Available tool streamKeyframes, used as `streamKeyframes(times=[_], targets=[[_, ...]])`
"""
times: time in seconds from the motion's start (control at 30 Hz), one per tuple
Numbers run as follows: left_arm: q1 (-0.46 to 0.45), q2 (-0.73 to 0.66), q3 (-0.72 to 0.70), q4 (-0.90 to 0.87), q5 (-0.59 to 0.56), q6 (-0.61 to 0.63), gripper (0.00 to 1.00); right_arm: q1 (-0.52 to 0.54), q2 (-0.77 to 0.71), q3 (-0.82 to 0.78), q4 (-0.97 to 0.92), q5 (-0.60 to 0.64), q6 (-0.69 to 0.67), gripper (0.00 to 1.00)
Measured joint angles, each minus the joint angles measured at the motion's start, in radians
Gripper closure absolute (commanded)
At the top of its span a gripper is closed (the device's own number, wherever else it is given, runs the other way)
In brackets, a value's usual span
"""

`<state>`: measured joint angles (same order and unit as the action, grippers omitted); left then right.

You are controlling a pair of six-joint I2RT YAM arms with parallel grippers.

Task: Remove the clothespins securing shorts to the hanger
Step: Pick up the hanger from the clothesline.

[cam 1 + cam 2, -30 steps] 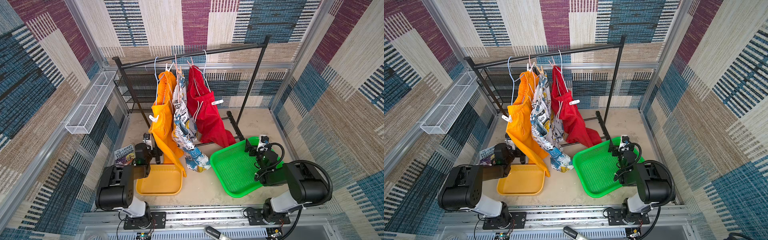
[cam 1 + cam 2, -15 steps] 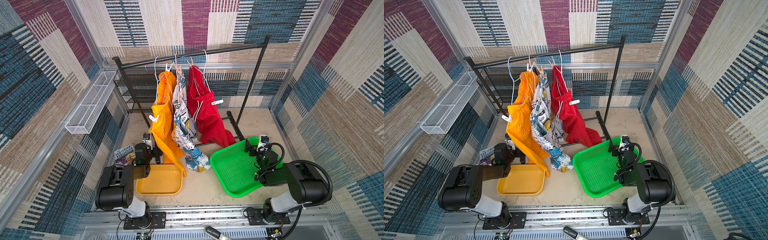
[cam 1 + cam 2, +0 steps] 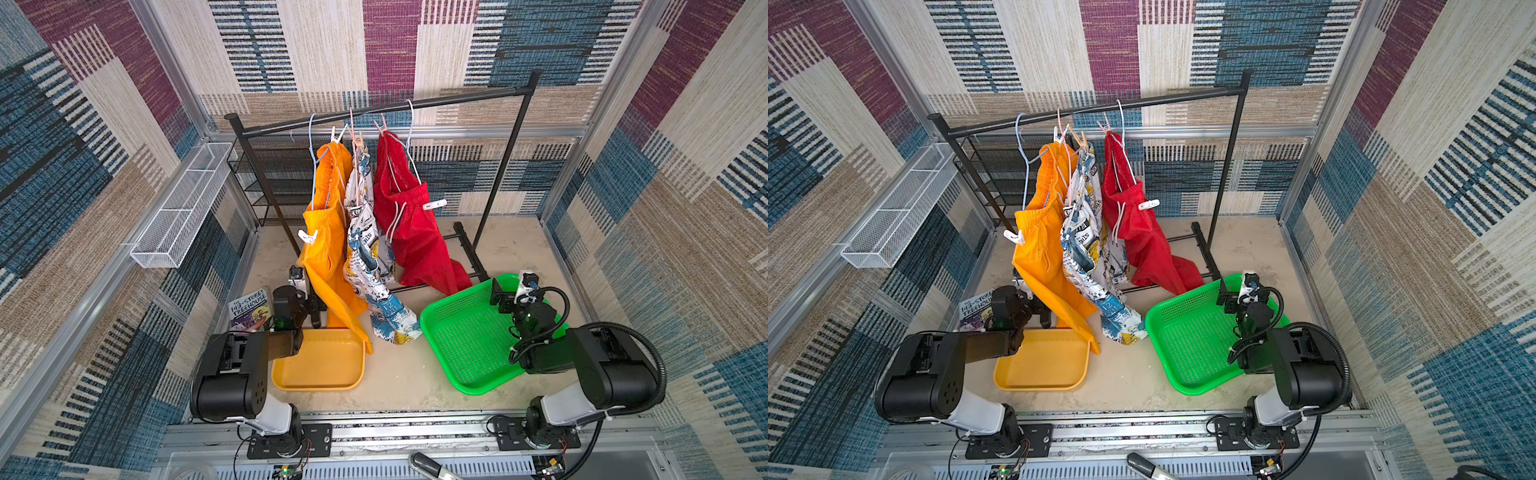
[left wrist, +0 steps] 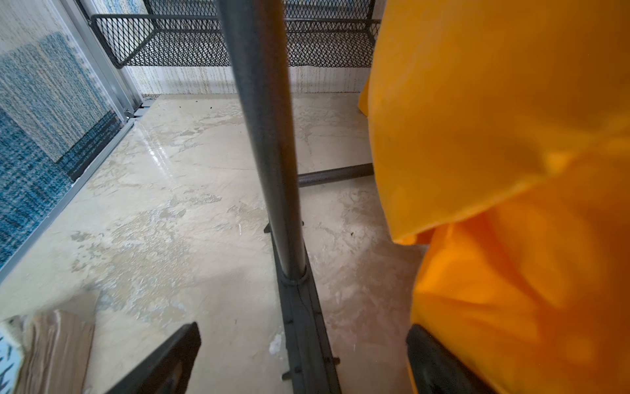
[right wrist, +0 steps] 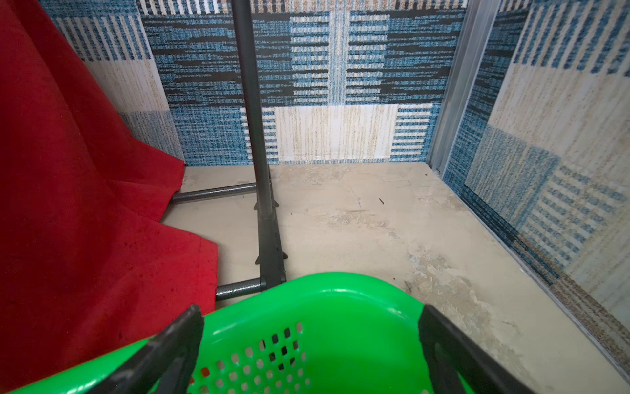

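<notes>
Three shorts hang from wire hangers on a black rail: orange (image 3: pixel 328 232), printed white (image 3: pixel 365 253) and red (image 3: pixel 411 224). A white clothespin (image 3: pixel 307 237) grips the orange pair's lower waist, and another (image 3: pixel 434 204) the red pair's. Pale clothespins (image 3: pixel 359 139) stand at the hangers' upper ends. My left gripper (image 3: pixel 307 299) (image 4: pixel 303 329) is open low by the orange leg, the rack's foot showing between its fingers. Over the green basket's far corner my right gripper (image 3: pixel 513 286) (image 5: pixel 311 310) is open and empty.
A yellow tray (image 3: pixel 320 374) lies under the orange shorts. The green basket (image 3: pixel 465 361) sits right of it. A book (image 3: pixel 249 309) lies by the left arm. The black rack's posts (image 3: pixel 503 166), a mesh shelf (image 3: pixel 278 183) and a white wall basket (image 3: pixel 183 208) stand behind.
</notes>
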<state>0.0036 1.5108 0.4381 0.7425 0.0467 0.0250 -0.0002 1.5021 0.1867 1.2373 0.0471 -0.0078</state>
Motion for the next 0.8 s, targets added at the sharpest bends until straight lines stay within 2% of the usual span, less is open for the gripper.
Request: streamKeyframes(times=[0.2, 0.4, 0.6, 0.8], targets=[[-0.023, -0.168, 0.0, -0.073, -0.097, 0.002, 0.02, 0.0, -0.168, -0.008, -0.063, 0.053, 0.026, 0.01], [-0.061, -0.339, 0.046, -0.214, -0.2, -0.005, 0.02, 0.0, -0.243, 0.024, -0.169, 0.067, 0.048, 0.01], [-0.072, -0.386, 0.095, -0.362, -0.278, -0.008, 0.03, 0.0, -0.274, 0.061, -0.257, 0.063, 0.06, 0.01], [-0.074, -0.391, 0.129, -0.443, -0.304, -0.023, 0.03, 0.0, -0.28, 0.094, -0.299, 0.013, 0.072, 0.01]])
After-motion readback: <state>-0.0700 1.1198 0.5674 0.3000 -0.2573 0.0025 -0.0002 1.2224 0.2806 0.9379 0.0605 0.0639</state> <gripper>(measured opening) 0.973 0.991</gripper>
